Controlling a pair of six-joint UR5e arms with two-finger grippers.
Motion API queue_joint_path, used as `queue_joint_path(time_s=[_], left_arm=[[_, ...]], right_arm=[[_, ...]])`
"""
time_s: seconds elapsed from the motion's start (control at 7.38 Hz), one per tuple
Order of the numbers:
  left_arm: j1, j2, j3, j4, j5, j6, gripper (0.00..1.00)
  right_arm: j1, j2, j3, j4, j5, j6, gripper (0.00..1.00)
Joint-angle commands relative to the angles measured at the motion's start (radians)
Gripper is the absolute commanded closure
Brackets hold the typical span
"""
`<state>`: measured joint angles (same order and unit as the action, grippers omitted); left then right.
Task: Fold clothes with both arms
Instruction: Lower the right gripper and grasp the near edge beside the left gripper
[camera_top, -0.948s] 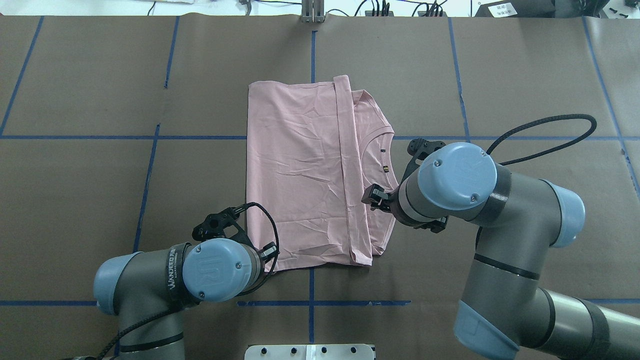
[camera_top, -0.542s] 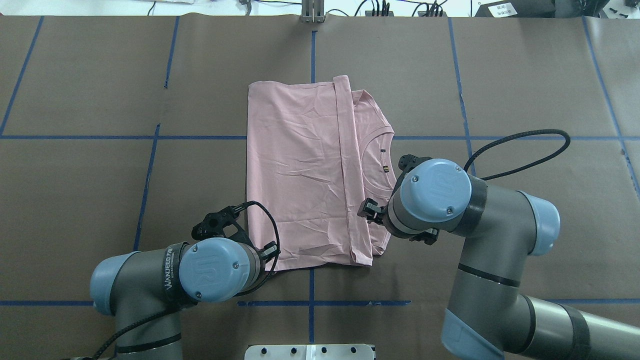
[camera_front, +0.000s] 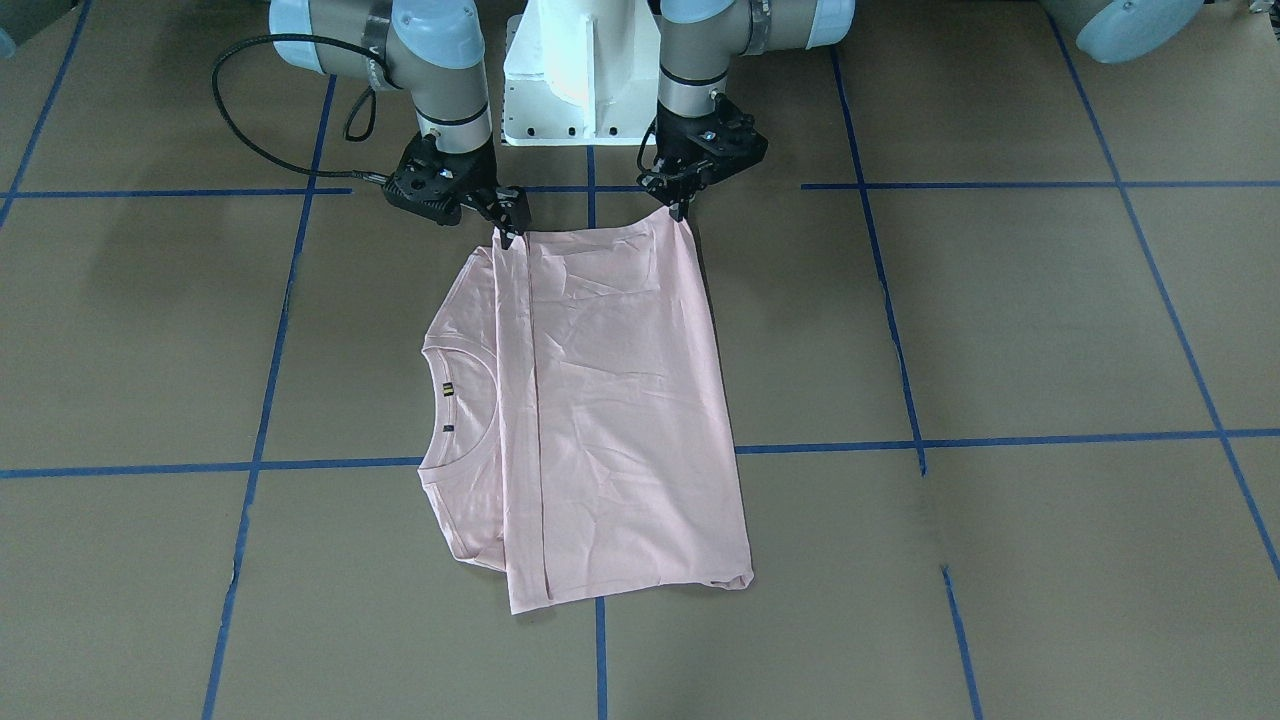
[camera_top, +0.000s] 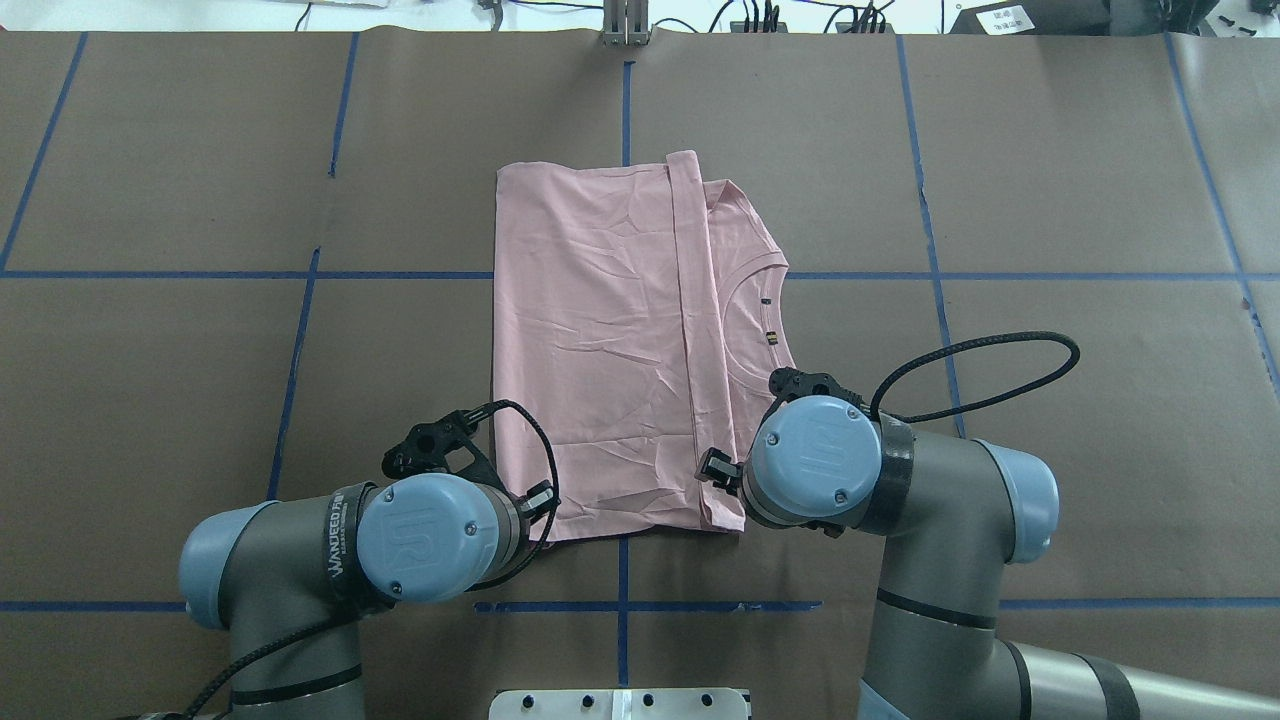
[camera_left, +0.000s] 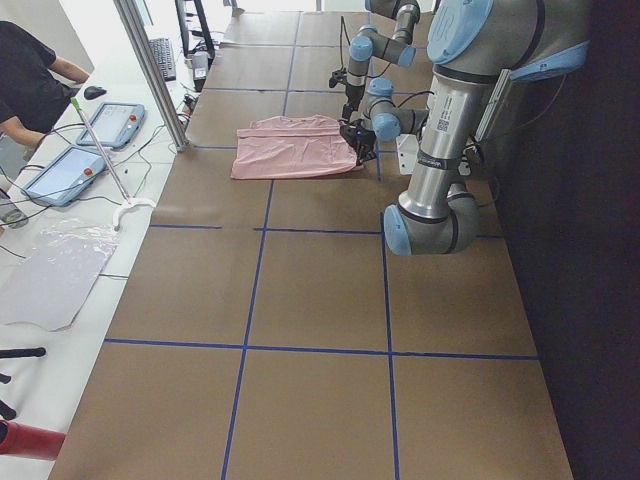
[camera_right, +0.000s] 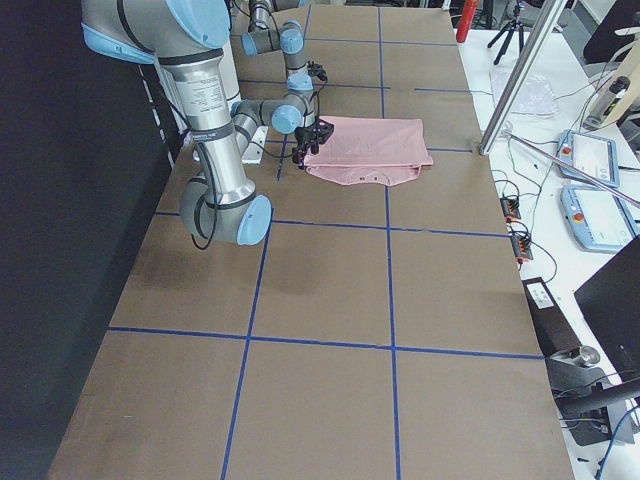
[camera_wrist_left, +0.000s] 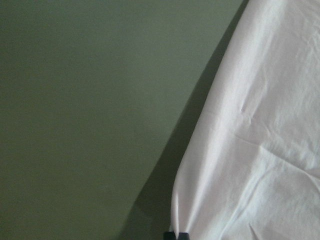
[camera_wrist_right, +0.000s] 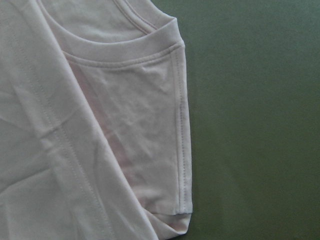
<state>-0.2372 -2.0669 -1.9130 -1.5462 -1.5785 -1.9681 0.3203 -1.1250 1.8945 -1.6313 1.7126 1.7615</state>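
The pale pink T-shirt lies folded and flat on the brown table, plain side up, with its ribbed collar on its right edge. My left gripper is at the shirt's near left corner and is shut on it. In the left wrist view the cloth gathers into the closed fingertips. My right gripper hangs just over the near right corner, with the jaws apparently open. The right wrist view shows that corner lying flat and no fingers.
The white pedestal base stands just behind both grippers. A black cable loop arcs out from the right wrist. Blue tape lines cross the table. An operator and tablets are past the far edge.
My right arm has moved back toward the robot along the shirt's collar side, from beside the collar to the near right corner. The left arm has barely moved.
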Motion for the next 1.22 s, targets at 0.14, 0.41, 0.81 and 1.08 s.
queue_joint_path(time_s=[0.14,0.41,0.81,1.08], left_arm=[[0.001,0.001,0.003,0.0,0.002,0.0,1.0],[0.002,0.001,0.005,0.0,0.002,0.0,1.0],[0.002,0.001,0.006,0.0,0.002,0.0,1.0],[0.002,0.001,0.008,0.0,0.002,0.0,1.0]], right_arm=[[-0.006,-0.001,-0.083,0.172,-0.007,0.016,0.0],[-0.006,-0.002,-0.086,0.162,-0.005,0.016,0.0],[-0.003,-0.012,-0.088,0.16,-0.005,0.016,0.07],[-0.003,-0.012,-0.086,0.16,-0.005,0.016,0.53]])
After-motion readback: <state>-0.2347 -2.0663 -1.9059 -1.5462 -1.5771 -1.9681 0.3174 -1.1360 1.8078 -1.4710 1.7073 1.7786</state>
